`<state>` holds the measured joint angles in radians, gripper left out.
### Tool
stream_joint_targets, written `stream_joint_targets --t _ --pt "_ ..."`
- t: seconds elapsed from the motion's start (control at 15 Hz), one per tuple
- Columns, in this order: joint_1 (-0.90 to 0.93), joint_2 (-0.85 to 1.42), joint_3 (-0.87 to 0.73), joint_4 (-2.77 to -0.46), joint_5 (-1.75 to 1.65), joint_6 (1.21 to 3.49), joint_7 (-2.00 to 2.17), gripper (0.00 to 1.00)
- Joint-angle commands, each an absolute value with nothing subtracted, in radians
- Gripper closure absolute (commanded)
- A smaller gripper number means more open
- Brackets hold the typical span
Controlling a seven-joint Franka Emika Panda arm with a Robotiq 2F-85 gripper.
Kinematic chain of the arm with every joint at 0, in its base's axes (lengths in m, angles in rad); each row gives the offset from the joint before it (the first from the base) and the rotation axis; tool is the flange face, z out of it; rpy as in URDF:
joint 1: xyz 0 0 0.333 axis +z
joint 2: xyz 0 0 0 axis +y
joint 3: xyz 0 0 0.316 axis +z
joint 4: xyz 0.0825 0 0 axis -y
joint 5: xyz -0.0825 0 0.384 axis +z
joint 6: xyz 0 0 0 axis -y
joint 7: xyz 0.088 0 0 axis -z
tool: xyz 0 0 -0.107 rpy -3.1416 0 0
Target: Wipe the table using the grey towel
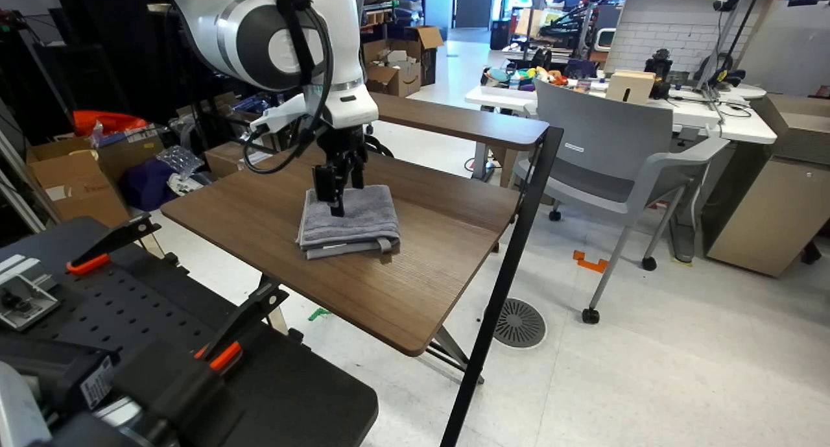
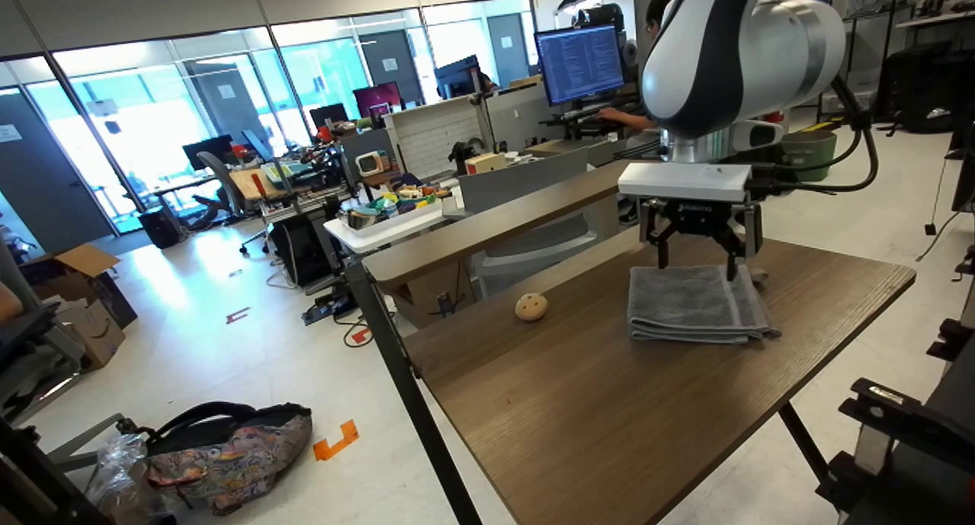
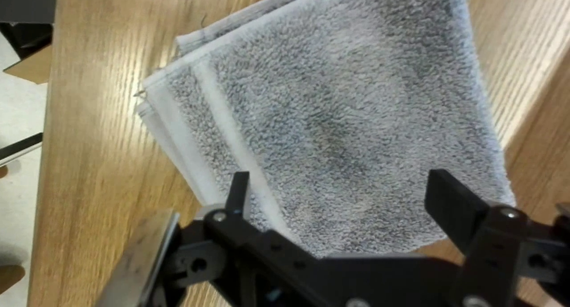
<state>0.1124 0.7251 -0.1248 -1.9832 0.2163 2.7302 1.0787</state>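
The grey towel (image 1: pixel 366 217) lies folded in a thick, roughly square stack on the dark brown table (image 1: pixel 415 291). It also shows on the table (image 2: pixel 579 403) in an exterior view as a neat stack (image 2: pixel 685 308), and it fills much of the wrist view (image 3: pixel 347 97). My gripper (image 2: pixel 696 270) points down over the towel with its fingers apart. In the wrist view the gripper (image 3: pixel 339 177) has towel under and between its fingers, with nothing pinched. The fingertips are at or just above the cloth; I cannot tell whether they touch it.
A small tan round lump (image 2: pixel 532 307) sits on the table away from the towel. A raised narrow shelf (image 2: pixel 503 224) runs along one table side, with a slanted black leg (image 1: pixel 506 285). A black bench with clamps (image 1: pixel 279 382) and a grey chair (image 1: pixel 603 148) stand nearby.
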Motion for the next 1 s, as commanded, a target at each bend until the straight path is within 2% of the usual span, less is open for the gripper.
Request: stream_joint_targets --t 0.0,0.4,0.93 --pt "0.122 0.810 -0.092 -1.934 0.272 2.838 1.117 0.00" --pt "0.147 1.003 -0.106 -1.777 0.274 2.828 1.204 0.00" --pt "-0.019 1.115 -0.145 -1.554 0.362 2.737 1.373 0.00"
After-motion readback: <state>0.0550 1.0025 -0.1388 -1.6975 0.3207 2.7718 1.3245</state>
